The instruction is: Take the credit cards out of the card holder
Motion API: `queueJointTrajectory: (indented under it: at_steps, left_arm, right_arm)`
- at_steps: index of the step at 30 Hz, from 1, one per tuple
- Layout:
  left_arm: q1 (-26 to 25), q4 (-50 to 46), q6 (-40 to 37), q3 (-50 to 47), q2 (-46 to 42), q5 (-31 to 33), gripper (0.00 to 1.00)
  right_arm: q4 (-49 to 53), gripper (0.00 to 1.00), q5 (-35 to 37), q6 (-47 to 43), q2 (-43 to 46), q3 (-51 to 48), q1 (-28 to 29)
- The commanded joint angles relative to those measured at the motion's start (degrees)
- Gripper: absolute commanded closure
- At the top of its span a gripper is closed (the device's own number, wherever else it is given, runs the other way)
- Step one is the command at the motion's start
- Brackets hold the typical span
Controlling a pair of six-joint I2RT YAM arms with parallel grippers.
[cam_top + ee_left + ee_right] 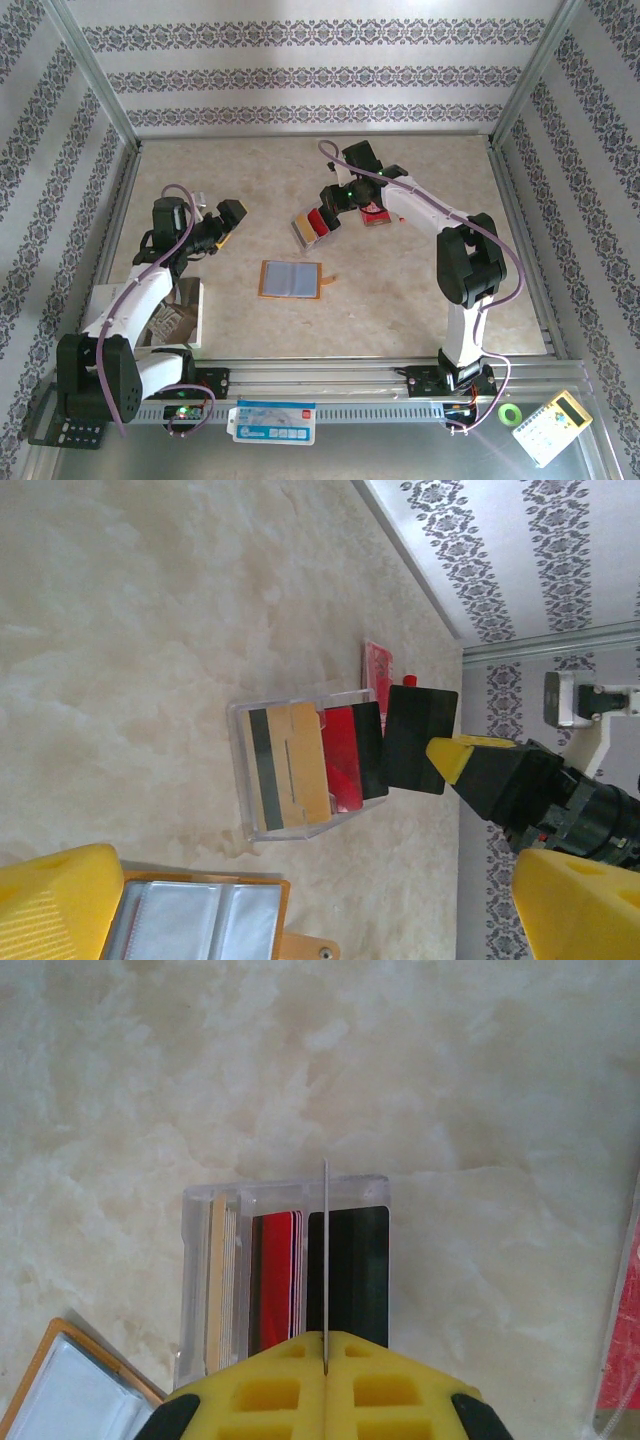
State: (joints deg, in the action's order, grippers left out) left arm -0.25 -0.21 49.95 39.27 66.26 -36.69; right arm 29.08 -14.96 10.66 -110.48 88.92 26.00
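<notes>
The orange card holder (pixel 291 280) lies open mid-table, grey-blue pockets up, and its corner shows in both wrist views (pixel 200 920) (pixel 60 1390). Behind it a clear rack (pixel 312 226) (pixel 300 770) holds tan (pixel 218 1290), red (pixel 275 1280) and black (pixel 360 1270) credit cards on edge. My right gripper (pixel 335 205) (pixel 325 1350) is shut on a black card (pixel 420 740), seen edge-on (pixel 325 1260), just over the rack's right end. My left gripper (pixel 228 222) (pixel 320 900) hovers open left of the rack, above bare table, with nothing in it.
A red packet with white print (pixel 372 214) (pixel 625 1340) lies right of the rack, under the right arm. A white box (pixel 180 320) sits by the left arm. On the near rail are a blue-white packet (pixel 272 422), a green tape roll (pixel 511 413) and a calculator (pixel 555 428).
</notes>
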Motion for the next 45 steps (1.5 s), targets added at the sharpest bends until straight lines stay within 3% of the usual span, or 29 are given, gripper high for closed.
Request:
queueJointTrajectory:
  at_steps: [1,8,13,19,22,32,39,45]
  left_arm:
    - [0.69,3.53,1.4,-0.57,-0.97,-1.02,0.0]
    - [0.7,4.87,2.12,-1.18,0.36,-1.55,0.0]
    - [0.7,4.62,1.51,-1.08,0.86,-1.9,0.0]
    - [0.69,4.01,0.9,-0.62,1.39,-2.08,0.0]
    - [0.76,2.45,-0.18,-0.24,1.24,-1.63,0.0]
    - [0.78,-2.9,-4.2,-1.69,0.36,3.63,0.0]
    - [0.88,-2.78,-4.36,-3.22,0.53,5.23,0.0]
    - [0.87,-4.61,-5.74,-2.7,0.31,5.22,0.0]
  right_arm:
    - [2.83,1.0,0.02,-1.5,-1.85,2.78,-0.25]
    - [6.4,0.98,1.35,-2.38,-4.65,5.59,-0.07]
    - [6.97,0.91,2.88,-2.39,-3.83,5.77,0.1]
    - [7.9,0.68,8.15,-0.39,-0.65,7.15,1.26]
    - [7.83,0.63,9.87,1.16,2.9,5.65,2.54]
    - [5.79,0.36,16.32,17.62,14.02,-10.46,14.15]
    - [2.78,0.32,17.06,29.63,9.96,-13.73,23.07]
    - [3.44,0.31,17.62,33.33,3.67,-9.91,26.01]
